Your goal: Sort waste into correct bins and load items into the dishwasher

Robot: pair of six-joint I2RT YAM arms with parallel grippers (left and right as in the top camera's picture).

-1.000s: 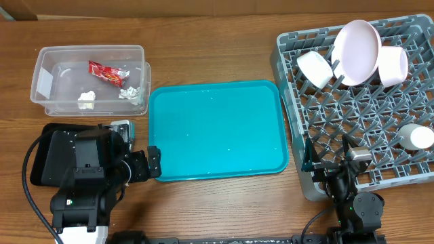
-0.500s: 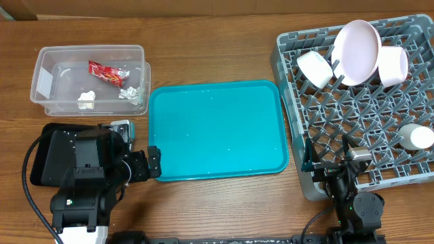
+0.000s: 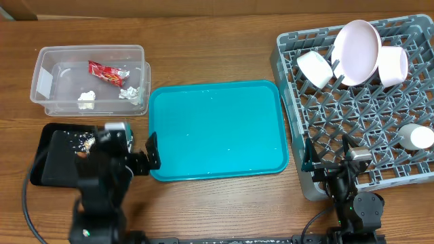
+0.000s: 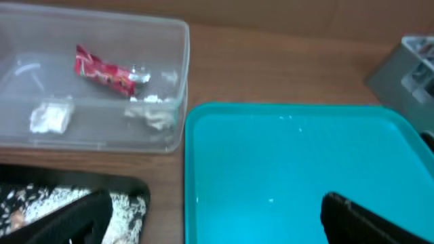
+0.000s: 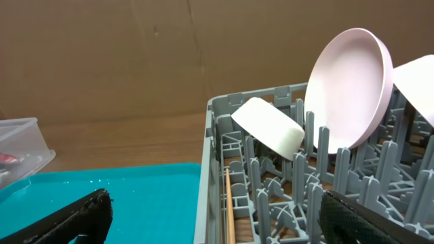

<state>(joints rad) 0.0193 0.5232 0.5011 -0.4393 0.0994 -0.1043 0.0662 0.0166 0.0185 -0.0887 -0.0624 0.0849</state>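
The clear tub (image 3: 42, 74) holds a red wrapper (image 3: 106, 72) and white paper scraps (image 3: 86, 99); they also show in the left wrist view (image 4: 102, 68). The black tray (image 3: 42, 166) holds beige crumbs (image 3: 85, 141). The grey rack (image 3: 288, 102) holds the pink plate (image 3: 358, 49), white bowl (image 3: 315, 68), cup (image 3: 393, 66) and chopsticks (image 5: 229, 203). My left gripper (image 3: 129, 152) is open and empty, straddling the gap between black tray and teal tray. My right gripper (image 3: 332, 163) is open and empty at the rack's near left corner. I cannot make out the orange stick.
A large teal tray (image 3: 217, 129) lies between the bins and the rack. Another white item (image 3: 415, 137) lies at the rack's right side. Bare wooden table runs along the far edge.
My left arm has moved slightly toward the far edge, uncovering the black tray and its crumbs. The right arm has not moved.
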